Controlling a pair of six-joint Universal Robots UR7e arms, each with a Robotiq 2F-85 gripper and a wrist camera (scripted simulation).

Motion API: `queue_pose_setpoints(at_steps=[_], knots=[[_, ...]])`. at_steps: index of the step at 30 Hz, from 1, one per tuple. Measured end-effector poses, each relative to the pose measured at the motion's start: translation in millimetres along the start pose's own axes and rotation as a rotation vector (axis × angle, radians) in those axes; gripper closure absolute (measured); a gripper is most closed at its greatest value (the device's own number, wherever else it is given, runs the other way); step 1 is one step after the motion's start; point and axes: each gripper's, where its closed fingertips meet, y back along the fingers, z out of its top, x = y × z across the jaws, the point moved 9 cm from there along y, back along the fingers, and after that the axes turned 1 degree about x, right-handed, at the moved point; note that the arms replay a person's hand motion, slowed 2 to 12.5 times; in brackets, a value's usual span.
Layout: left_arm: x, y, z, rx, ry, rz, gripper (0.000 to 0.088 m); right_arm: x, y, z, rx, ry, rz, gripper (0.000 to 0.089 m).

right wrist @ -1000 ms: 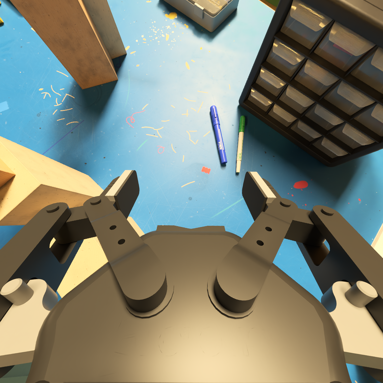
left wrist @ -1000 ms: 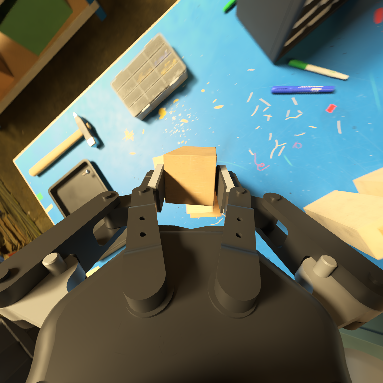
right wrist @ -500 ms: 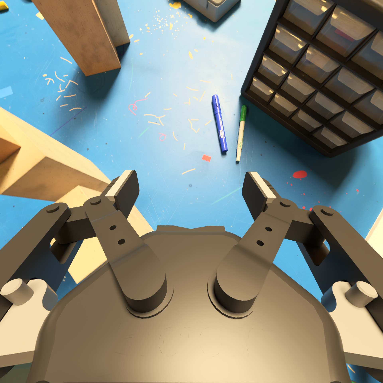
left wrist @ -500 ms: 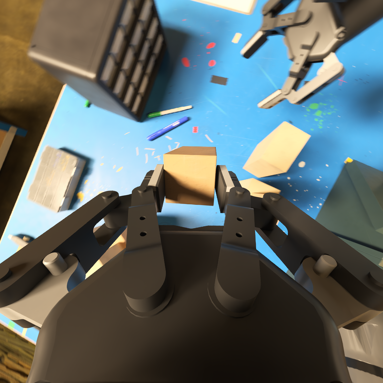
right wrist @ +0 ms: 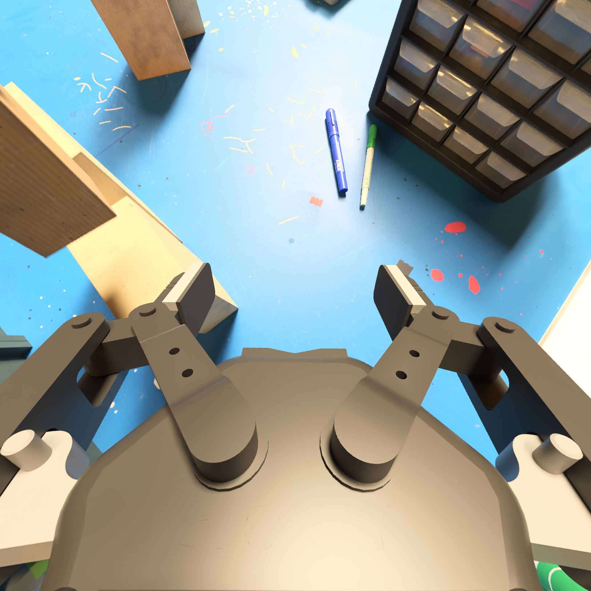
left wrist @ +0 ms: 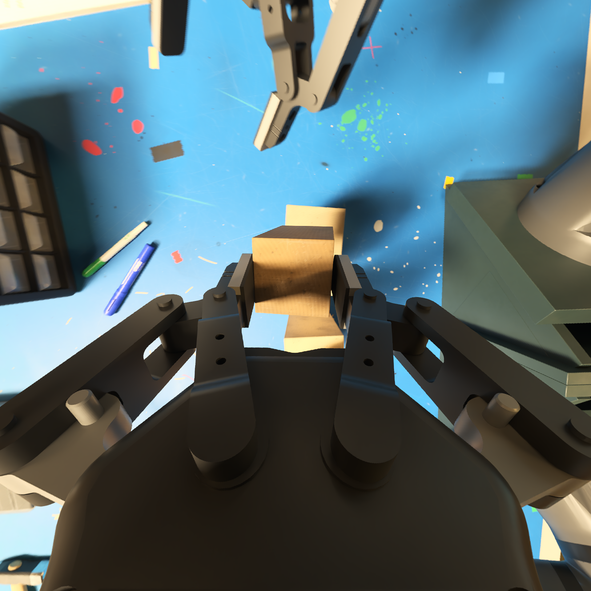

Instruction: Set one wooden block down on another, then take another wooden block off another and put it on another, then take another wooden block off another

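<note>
My left gripper (left wrist: pixel 292 275) is shut on a brown wooden cube (left wrist: pixel 292 256) and holds it in the air. Directly under the cube lies a pale wooden block (left wrist: pixel 315 216), showing beyond and below it. My right gripper (right wrist: pixel 294 294) is open and empty above the blue table; one of its fingers (left wrist: pixel 271 128) shows farther off in the left wrist view. In the right wrist view the pale block (right wrist: pixel 128 256) lies at the left, with the brown cube (right wrist: pixel 41 185) hovering over it. Another tall brown block (right wrist: pixel 150 35) stands at the far left.
A dark drawer cabinet (right wrist: pixel 495 96) stands at the right, with a blue marker (right wrist: pixel 335 153) and a green marker (right wrist: pixel 367 169) beside it. A grey-green box (left wrist: pixel 511 256) sits right of the left gripper. A white sheet (right wrist: pixel 569 326) lies at the right edge.
My left gripper has swung across the table with the cube, from the far side to above the pale block. The right gripper stays open and has drifted slightly.
</note>
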Motion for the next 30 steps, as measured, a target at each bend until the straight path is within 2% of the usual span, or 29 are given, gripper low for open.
queue_pose_setpoints(at_steps=[3, 10, 19, 26, 27, 29, 30], knots=[[-6.4, -18.1, 4.2, 0.025, -0.031, -0.037, 0.0461, -2.2, 5.0, -5.4, -0.001, 0.001, 0.002, 0.0039], [-10.9, -40.9, 7.9, 0.057, -0.076, -0.042, 0.0461, -3.5, 7.6, -8.5, 0.0, 0.004, 0.002, 0.0039], [-11.9, -51.9, 8.8, 0.107, -0.08, -0.065, 0.047, -3.1, 7.4, -8.5, 0.0, 0.005, 0.003, 0.0039], [-7.1, -46.8, 8.0, 0.123, -0.015, -0.093, 0.0475, -3.0, 7.5, -8.5, 0.0, 0.005, 0.004, 0.0039], [-5.6, -43.3, 7.7, 0.118, -0.003, -0.089, 0.0425, -3.0, 7.5, -8.5, 0.0, 0.005, 0.004, 0.0039], [-1.3, -32.5, 6.3, 0.098, 0.019, -0.064, 0.0029, -3.0, 7.5, -8.6, 0.0, 0.005, 0.005, 0.0039], [1.5, -25.1, 4.8, 0.083, 0.029, -0.045, 0.0001, -3.0, 7.6, -8.6, 0.0, 0.005, 0.005, 0.0039]])
